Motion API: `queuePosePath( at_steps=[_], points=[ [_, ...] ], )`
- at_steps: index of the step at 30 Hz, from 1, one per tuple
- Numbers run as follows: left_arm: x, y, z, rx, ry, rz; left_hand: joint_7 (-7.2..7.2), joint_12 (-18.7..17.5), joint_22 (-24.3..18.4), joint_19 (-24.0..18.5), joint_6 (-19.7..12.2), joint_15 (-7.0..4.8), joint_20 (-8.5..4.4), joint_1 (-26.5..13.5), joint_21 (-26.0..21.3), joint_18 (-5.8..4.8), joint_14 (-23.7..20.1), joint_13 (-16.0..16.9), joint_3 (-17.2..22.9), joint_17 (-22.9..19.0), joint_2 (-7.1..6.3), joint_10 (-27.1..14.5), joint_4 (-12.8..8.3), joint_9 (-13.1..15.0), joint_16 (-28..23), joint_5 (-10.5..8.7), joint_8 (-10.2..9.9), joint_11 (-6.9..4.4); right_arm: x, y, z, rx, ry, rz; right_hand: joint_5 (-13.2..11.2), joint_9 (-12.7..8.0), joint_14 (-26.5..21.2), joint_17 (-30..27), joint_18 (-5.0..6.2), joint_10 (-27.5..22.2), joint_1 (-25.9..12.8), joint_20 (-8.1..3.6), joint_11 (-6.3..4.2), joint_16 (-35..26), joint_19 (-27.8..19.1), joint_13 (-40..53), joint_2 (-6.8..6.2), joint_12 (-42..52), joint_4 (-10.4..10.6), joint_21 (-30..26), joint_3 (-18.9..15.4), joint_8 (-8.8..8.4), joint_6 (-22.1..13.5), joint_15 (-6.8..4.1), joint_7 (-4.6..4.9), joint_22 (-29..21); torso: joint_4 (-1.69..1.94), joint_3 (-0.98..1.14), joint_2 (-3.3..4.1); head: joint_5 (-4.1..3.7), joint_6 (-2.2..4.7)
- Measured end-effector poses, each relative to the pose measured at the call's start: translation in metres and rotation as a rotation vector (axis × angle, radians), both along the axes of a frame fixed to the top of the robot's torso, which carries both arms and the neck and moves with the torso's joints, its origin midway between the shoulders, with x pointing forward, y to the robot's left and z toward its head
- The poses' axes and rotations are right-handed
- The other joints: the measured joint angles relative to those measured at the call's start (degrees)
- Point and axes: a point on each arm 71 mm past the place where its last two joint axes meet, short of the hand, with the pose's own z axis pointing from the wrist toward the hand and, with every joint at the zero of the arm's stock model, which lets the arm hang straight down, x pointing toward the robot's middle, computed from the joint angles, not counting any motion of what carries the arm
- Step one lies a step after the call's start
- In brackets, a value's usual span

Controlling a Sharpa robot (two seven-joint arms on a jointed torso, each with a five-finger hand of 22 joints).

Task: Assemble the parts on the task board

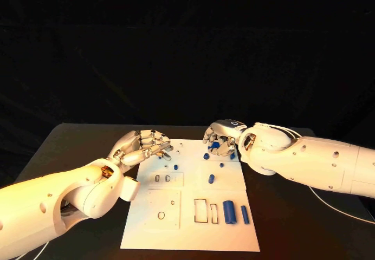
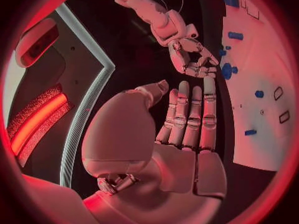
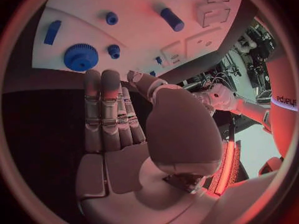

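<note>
While both hands hover empty, fingers apart: right hand (image 1: 222,136) nearest blue gear (image 3: 81,57); left hand (image 1: 144,146) beside task board (image 1: 183,227). Descend squarely, pinch gear's rim.

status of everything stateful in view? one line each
left hand: open, fingers apart, holding nothing, at the board's far left corner
right hand: open, empty, over the board's far edge
task board: flat on the table
large blue cylinder: lying loose on the board
blue gear: lying on the board, not gripped
</note>
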Motion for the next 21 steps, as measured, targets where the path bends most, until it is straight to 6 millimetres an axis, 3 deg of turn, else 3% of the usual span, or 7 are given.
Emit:
queuePosePath(
  at_steps=[4, 7, 17, 18, 21],
  points=[
    [0.0, 0.001, 0.0, -0.007, 0.008, 0.005, 0.0, 0.2, 0.1, -0.4, 0.0, 0.0, 0.0, 0.0, 0.3, 0.0, 0.0, 0.1, 0.0, 0.1, 0.0, 0.0, 0.0, 0.0, 0.0, 0.0, 0.0, 0.0, 0.0, 0.002, -0.002, -0.022, 0.001, 0.003, 0.0, 0.1, 0.0, 2.2, 0.0, -1.0, 0.0, 0.12, 0.07, 3.0, 1.3, 0.0, -0.5, 0.0, 0.4, 3.0, -0.4, -0.2, -0.2, 0.0, -0.21, 4.1, 0.05, -0.03, 0.18, -0.03, -0.04],
    [0.0, 0.001, 0.0, -0.011, 0.012, 0.006, 0.0, 0.2, 0.1, -0.4, 0.0, 0.0, 0.0, 0.0, 0.3, -0.01, 0.0, 0.1, 0.0, 0.1, 0.0, 0.0, 0.0, 0.0, 0.0, 0.0, 0.0, 0.0, 0.0, 0.004, -0.004, -0.038, 0.002, 0.005, 0.0, 0.2, 0.2, 4.9, -0.93, -1.9, 0.0, 0.29, 0.08, 6.2, 2.2, 0.0, -0.5, 0.0, 0.7, 4.9, -1.3, -0.43, -0.4, 0.2, -0.04, 6.8, 0.13, -0.1, 0.32, -0.1, -0.05],
    [0.0, 0.002, 0.002, -0.019, 0.018, 0.008, 0.0, 0.2, 0.1, -0.4, -0.4, 0.0, 0.0, -0.5, 0.3, -0.01, 0.0, 0.1, 0.2, 0.1, 0.0, -0.4, 0.2, 0.1, -0.2, 0.0, 0.0, 0.01, 0.0, 0.01, -0.011, -0.079, 0.012, 0.008, 0.0, 0.4, 0.6, 9.7, -0.93, -2.2, 0.0, 0.3, 0.23, 11.7, 3.8, 0.1, -0.5, 0.0, 0.9, 8.2, -2.2, -0.43, -0.6, 0.2, -0.24, 11.4, 0.27, -0.13, 0.78, -0.12, -0.14],
    [0.0, 0.002, 0.002, -0.019, 0.018, 0.009, 0.01, 0.2, 0.1, -0.4, -0.4, 0.0, 0.03, -0.5, 0.5, -0.01, 0.0, 0.1, 0.2, 0.2, -0.07, -0.4, 0.2, 0.0, -0.2, 0.0, 0.0, 0.01, 0.0, 0.01, -0.012, -0.084, 0.013, 0.007, 0.0, 0.5, 0.7, 10.5, -1.62, -2.2, 0.0, 0.38, 0.21, 12.7, 4.2, 0.2, -0.5, 0.0, 1.0, 8.8, -2.4, -0.43, -0.6, 0.1, -0.24, 12.2, 0.31, -0.14, 0.83, -0.13, -0.15],
    [0.0, 0.003, 0.002, -0.02, 0.019, 0.009, 0.01, 0.2, 0.2, -0.6, -0.4, 0.0, 0.16, -0.5, 0.5, -0.01, 0.0, 0.1, 0.2, 0.2, -0.07, -0.4, 0.2, 0.0, -0.2, 0.0, 0.2, 0.01, 0.001, 0.01, -0.014, -0.097, 0.014, 0.0, 0.0, 0.5, 0.9, 12.3, -1.82, -2.4, 0.0, 0.32, -0.03, 14.8, 5.2, 0.2, -0.5, 0.0, 1.3, 10.5, -2.6, -0.43, -0.6, 0.31, -0.24, 14.6, 0.43, -0.16, 1.03, -0.15, -0.19]
  ],
)
